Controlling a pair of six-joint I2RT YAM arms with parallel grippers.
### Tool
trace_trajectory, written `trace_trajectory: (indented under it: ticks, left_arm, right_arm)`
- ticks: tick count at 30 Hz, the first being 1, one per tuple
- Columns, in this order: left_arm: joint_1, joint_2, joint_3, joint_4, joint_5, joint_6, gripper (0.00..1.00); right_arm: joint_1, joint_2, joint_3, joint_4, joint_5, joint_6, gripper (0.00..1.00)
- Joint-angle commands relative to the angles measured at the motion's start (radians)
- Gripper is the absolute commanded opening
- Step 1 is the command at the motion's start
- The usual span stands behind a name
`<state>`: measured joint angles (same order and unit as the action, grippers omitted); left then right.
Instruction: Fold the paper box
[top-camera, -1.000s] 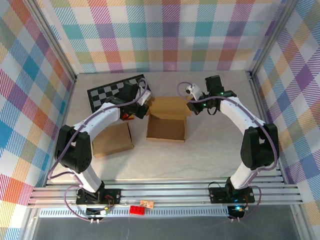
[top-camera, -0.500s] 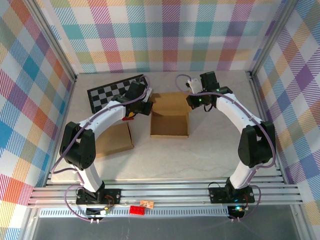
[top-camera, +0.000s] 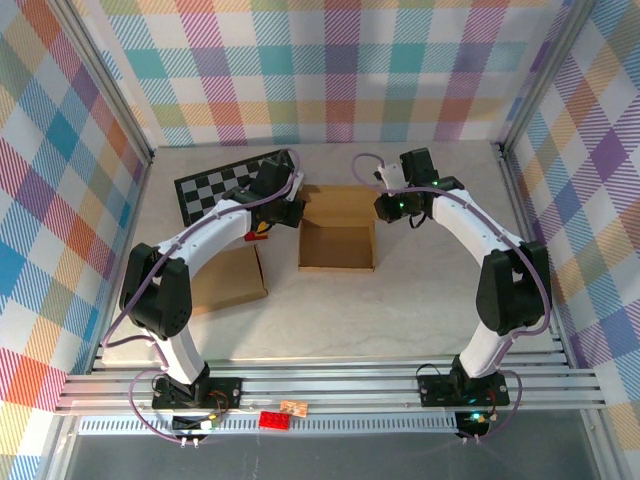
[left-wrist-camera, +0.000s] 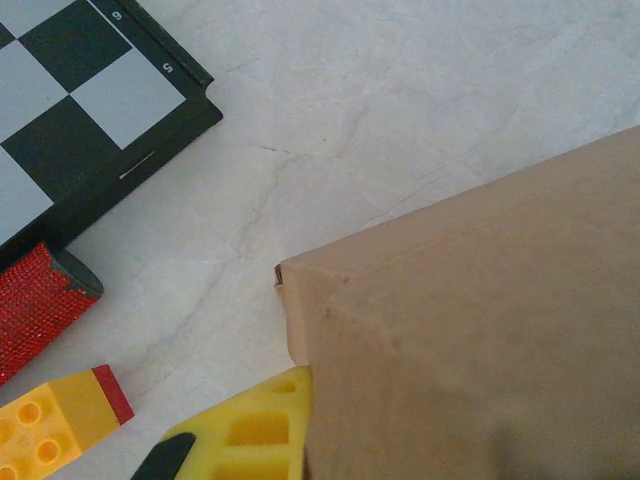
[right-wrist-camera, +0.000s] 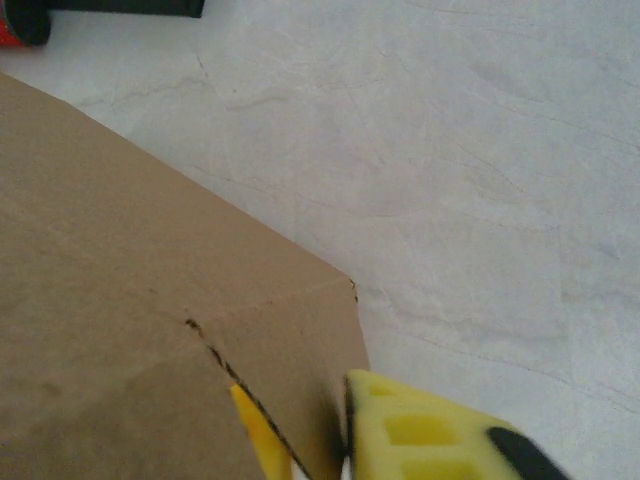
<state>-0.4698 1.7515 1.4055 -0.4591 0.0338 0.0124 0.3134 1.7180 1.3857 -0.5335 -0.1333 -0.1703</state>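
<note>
The brown paper box (top-camera: 337, 246) stands open in the middle of the table, its back flap (top-camera: 340, 204) raised between the two arms. My left gripper (top-camera: 287, 212) is at the box's back left corner. In the left wrist view one yellow finger (left-wrist-camera: 250, 430) presses against the cardboard wall (left-wrist-camera: 470, 320), and the other finger is hidden behind it. My right gripper (top-camera: 386, 208) is at the back right corner. In the right wrist view both yellow fingers (right-wrist-camera: 430, 440) are closing with the box's corner flap (right-wrist-camera: 290, 330) between them.
A second flat cardboard piece (top-camera: 226, 279) lies left of the box. A checkerboard (top-camera: 222, 186) sits at the back left, with a red sparkly object (left-wrist-camera: 30, 305) and a yellow and red brick (left-wrist-camera: 60, 420) beside it. Plaid walls enclose the table.
Both grippers have moved a little with the box's back corners. The box has shifted back and its opening looks squarer.
</note>
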Motion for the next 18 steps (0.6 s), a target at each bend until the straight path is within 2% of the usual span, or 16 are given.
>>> trace_trajectory:
  ticks: [1,5,11,13,18]
  left_arm:
    - [-0.003,0.010,0.031,-0.021,0.011,0.002,0.00]
    - [-0.003,0.021,0.038,-0.020,0.015,-0.024,0.00]
    - [-0.014,0.048,0.052,0.025,0.008,-0.151,0.00]
    - [-0.022,0.058,0.052,0.064,0.008,-0.199,0.00]
    - [-0.036,0.069,0.039,0.203,-0.001,-0.280,0.00]
  right_arm:
    - [-0.005,0.004,0.032,-0.001,-0.032,0.023,0.12]
    - [0.009,0.009,0.042,0.001,-0.014,0.050,0.00]
    - [0.069,0.010,0.043,0.027,0.110,0.217,0.00]
    - [0.098,-0.008,0.013,0.080,0.192,0.280,0.00]
    - [0.105,-0.083,-0.108,0.278,0.293,0.424,0.00]
